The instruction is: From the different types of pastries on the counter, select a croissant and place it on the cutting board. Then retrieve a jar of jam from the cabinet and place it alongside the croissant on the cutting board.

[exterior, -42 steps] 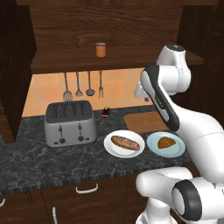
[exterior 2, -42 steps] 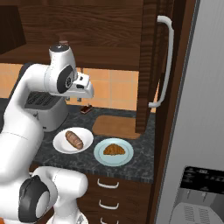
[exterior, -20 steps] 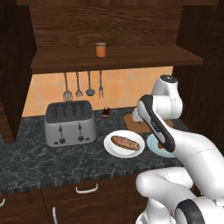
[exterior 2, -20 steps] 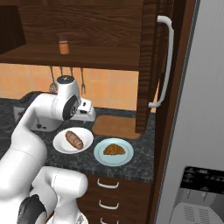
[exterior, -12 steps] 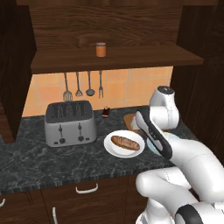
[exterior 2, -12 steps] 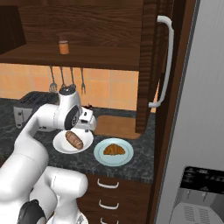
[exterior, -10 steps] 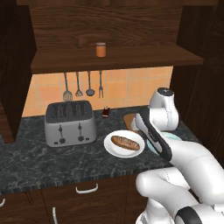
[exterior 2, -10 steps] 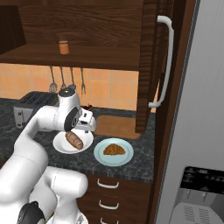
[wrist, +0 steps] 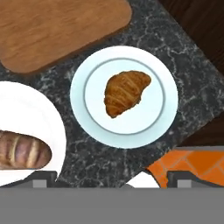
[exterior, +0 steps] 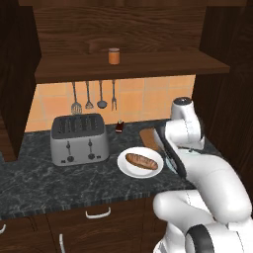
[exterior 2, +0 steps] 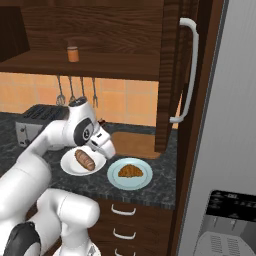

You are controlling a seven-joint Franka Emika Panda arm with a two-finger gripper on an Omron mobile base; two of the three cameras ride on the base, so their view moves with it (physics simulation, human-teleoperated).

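The golden-brown croissant [wrist: 125, 92] [exterior 2: 130, 172] lies on a light-blue plate [wrist: 87, 118] on the dark counter [exterior: 74, 178]. My gripper [exterior 2: 106, 148] hangs just above that plate, tilted down, and it is open with nothing between its fingertips [wrist: 43, 177]. The wooden cutting board [wrist: 57, 26] [exterior 2: 132, 144] [exterior: 148, 137] lies bare just behind the plate. A long brown loaf [exterior: 142, 161] [wrist: 22, 151] rests on a white plate beside it. The jar of jam [exterior: 114, 56] [exterior 2: 73, 53] stands on the cabinet shelf [exterior: 123, 69]. In the left base view my arm hides the croissant.
A silver toaster [exterior: 79, 138] stands at the left of the counter, and a tiny dark slice of cake sits by the wall. Utensils [exterior: 89, 96] hang under the shelf. A tall dark cupboard with a white handle [exterior 2: 187, 70] closes in the right side.
The arm has swung down from shelf height to the plates. The hand now hovers low over the croissant's plate. Nothing on the counter has moved.
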